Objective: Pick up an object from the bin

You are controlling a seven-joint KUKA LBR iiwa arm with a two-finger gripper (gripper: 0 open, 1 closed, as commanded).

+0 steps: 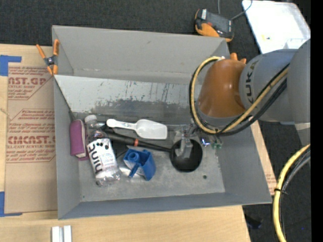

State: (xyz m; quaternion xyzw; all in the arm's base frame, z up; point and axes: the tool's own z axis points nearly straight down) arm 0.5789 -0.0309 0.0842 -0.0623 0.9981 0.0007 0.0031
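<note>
My gripper (185, 143) hangs low at the right of the bin floor, under the arm's orange cover. It is right over the round bowl of a black ladle (187, 160), and its tip overlaps the bowl's rim. The ladle's thin black handle runs left across the floor. A white plastic scoop (144, 129) lies just left of the gripper, near the back wall. A blue plastic scoop (142, 164) sits in front of the handle.
Further left, a clear bottle (102, 161) with a black-and-white label lies on its side. A mauve bar-shaped thing (77, 138) rests against the left wall. The sloped bin walls close in on all sides.
</note>
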